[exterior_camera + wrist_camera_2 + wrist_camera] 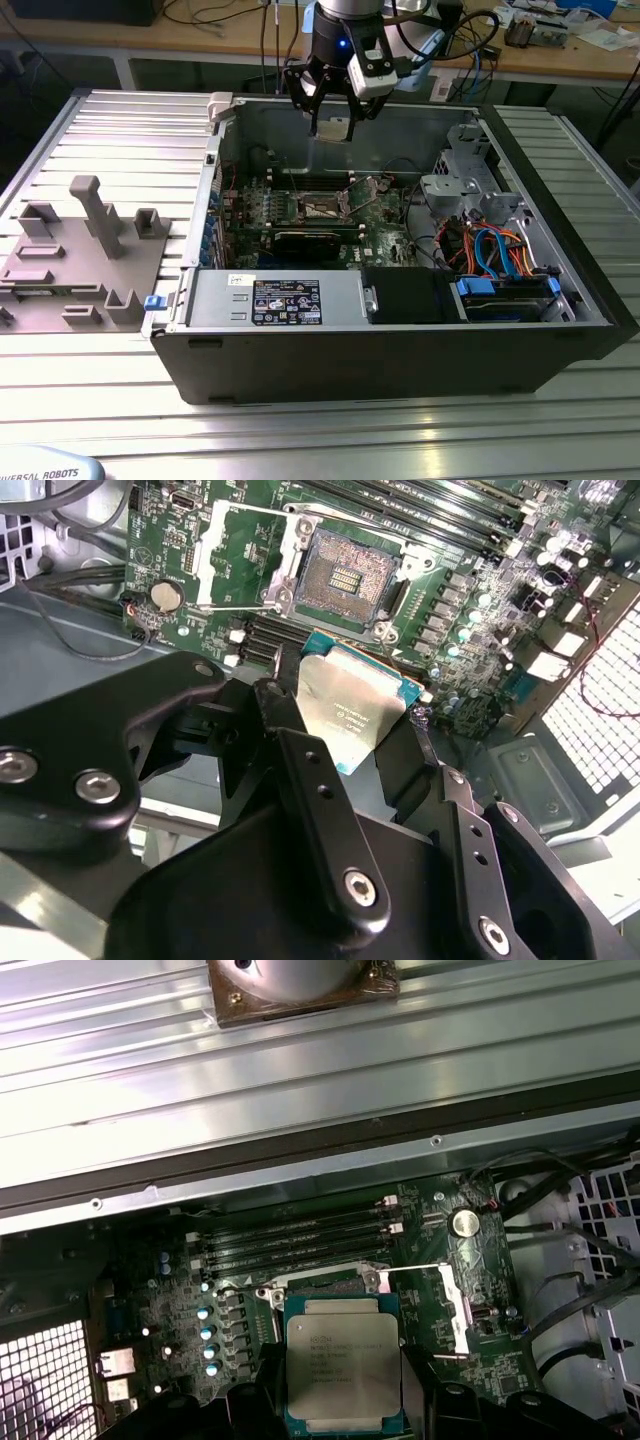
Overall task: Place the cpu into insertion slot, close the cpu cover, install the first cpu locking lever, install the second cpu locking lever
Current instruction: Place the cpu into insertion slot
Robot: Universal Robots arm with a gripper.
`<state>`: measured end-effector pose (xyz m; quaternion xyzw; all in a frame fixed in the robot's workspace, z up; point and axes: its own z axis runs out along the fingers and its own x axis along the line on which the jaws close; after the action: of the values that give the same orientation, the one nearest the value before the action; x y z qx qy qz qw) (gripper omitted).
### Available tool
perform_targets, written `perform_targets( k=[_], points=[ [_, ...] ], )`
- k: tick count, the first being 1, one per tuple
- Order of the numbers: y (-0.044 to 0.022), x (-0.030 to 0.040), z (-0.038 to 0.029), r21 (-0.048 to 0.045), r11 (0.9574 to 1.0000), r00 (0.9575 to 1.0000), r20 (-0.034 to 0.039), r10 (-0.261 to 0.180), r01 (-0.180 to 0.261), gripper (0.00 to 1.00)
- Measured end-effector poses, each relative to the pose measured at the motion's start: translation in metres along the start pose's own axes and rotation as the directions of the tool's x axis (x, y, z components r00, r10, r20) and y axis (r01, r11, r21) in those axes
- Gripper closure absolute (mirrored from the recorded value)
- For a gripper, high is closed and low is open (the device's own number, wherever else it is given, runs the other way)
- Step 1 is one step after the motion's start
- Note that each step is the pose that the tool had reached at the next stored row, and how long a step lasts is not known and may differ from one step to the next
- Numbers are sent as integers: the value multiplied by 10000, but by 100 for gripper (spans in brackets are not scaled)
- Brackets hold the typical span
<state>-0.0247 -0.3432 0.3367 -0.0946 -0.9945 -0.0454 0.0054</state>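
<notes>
Silvery-grey metal shows between the jaws: it is the top of the cpu, and the jaws are clamped on two opposite edges of it, one black finger on each side. The chip hangs in the air with its flat face turned up to the wrist cameras, and I judge it about level. It touches nothing but the jaws.

In the exterior view I see the cpu high over the open computer case, which lies on its side on the slatted desk. The jaws are over the inside of the case, in front of the wall nearest the desk's far edge.

The relation that matters is this: the insertion slot is below the chip and a little off from it, toward the desk's near edge, so the chip is not yet over it. In the exterior view the insertion slot is well apart from the jaws, down on the green board. In the first wrist view the sides of the cpu run nearly parallel to the slot's rim, so I judge little turning is needed.

The cpu cover is open, folded away just beside the slot, and the slot's contact field is bare.
</notes>
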Motion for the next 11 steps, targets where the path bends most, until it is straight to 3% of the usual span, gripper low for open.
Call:
perform_targets(
  k=[11],
  points=[
    [0,0,1,-2,10000,10000,5,64,-64,46]
  ],
)
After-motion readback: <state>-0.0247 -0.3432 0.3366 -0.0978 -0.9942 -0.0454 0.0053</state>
